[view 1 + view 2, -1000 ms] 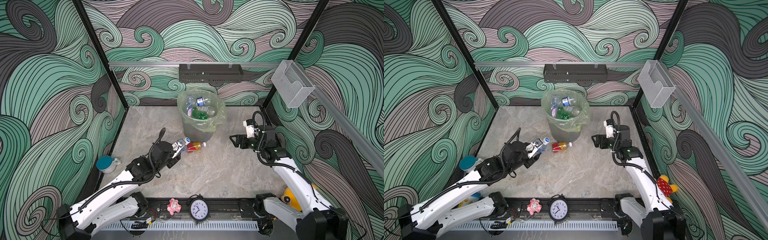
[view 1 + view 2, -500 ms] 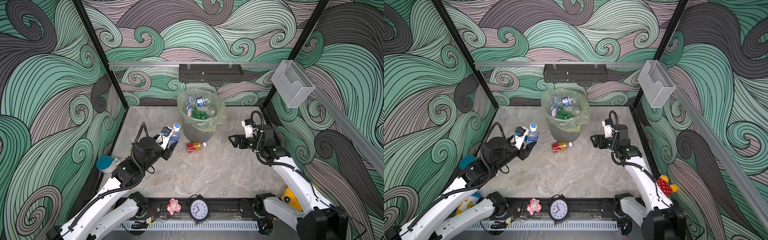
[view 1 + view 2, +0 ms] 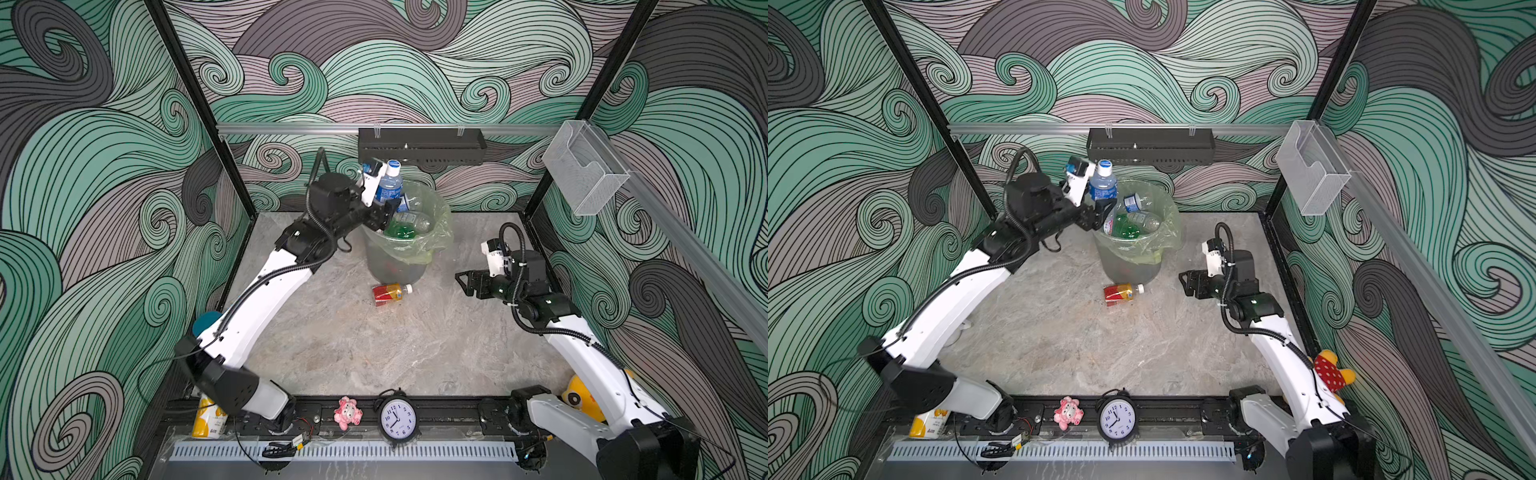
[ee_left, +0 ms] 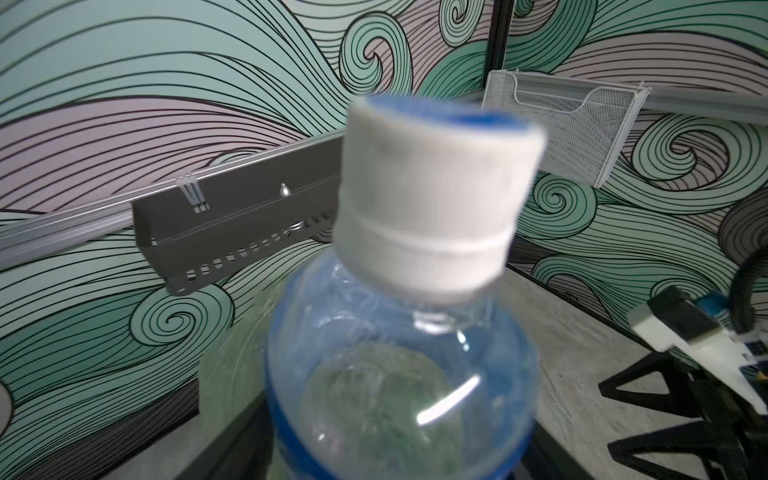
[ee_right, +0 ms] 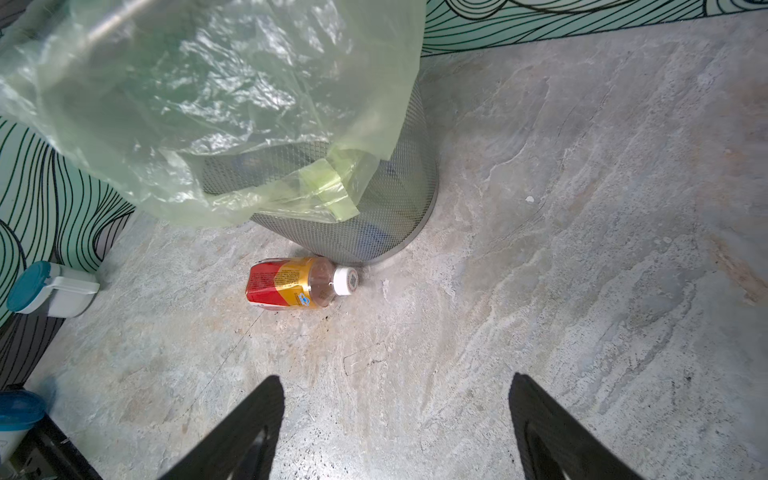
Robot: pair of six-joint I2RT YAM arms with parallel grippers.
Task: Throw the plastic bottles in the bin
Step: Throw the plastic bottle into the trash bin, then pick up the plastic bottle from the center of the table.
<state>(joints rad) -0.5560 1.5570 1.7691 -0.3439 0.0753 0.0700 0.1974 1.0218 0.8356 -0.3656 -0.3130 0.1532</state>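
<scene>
Blue-labelled bottle (image 3: 390, 188) with a white cap stands upright at the left gripper (image 3: 382, 212), right over the near rim of the bin (image 3: 399, 272). Whether those jaws pinch it or have let go I cannot tell: the left wrist view shows only its blurred cap and shoulder. A second ago this bottle was low over the table (image 3: 374, 353), beside the red-orange labelled bottle (image 3: 388, 292). The arm has since swung it up to the bin, so the drop seems at hand. Several bottles (image 3: 405, 224) already lie inside. The right gripper (image 5: 395, 378), jaws spread and empty, points toward the red-orange one, which lies on its side just beside the bin's foot and is probably the last to go.
</scene>
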